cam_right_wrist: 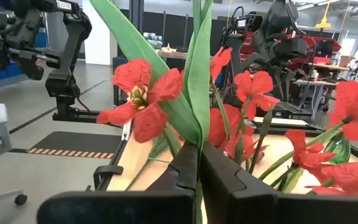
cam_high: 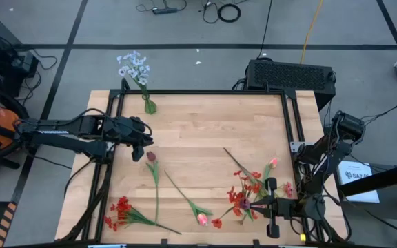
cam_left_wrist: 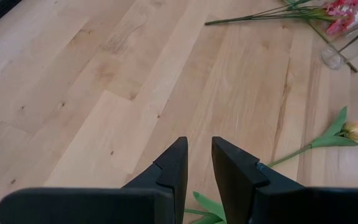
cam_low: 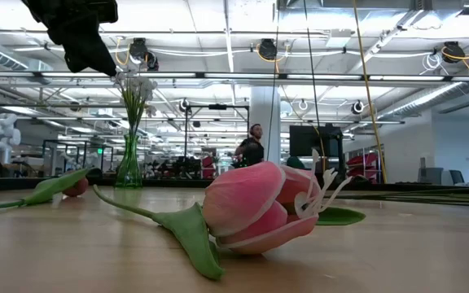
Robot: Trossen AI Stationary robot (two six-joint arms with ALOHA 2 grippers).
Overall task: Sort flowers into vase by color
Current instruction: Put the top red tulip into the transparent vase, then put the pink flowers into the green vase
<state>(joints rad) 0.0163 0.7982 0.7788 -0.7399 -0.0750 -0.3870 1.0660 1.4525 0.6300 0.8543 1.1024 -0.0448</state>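
My right gripper (cam_high: pixel 255 204) is near the table's front right, shut on a purple tulip among red and pink flowers (cam_high: pixel 274 164). My left gripper (cam_high: pixel 142 143) hovers over the table's left middle, open, with nothing between its fingers (cam_left_wrist: pixel 199 165). A dark red tulip (cam_high: pixel 151 157) lies just in front of it. A pink tulip (cam_high: pixel 202 219) and a red cluster (cam_high: pixel 119 212) lie on the wood near the front edge. A green vase (cam_high: pixel 147 105) with a white sprig (cam_high: pixel 134 65) stands at the far edge. My right gripper pinches the purple tulip's green stem and long leaves (cam_right_wrist: pixel 197 140) between its two fingers. The fingers come level from the table's right side. Leaves and stem stick out beyond the fingertips. Whether the purple tulip is clear of the table I cannot tell.
A clear glass thing (cam_left_wrist: pixel 332 57) lies beside the pink flowers on the right. A black frame (cam_high: pixel 205 92) runs round the table's edge, and a black box (cam_high: pixel 289 74) sits beyond the far right corner. Bare wood (cam_high: pixel 205 131) spans the middle. A person (cam_low: pixel 253 148) stands far off.
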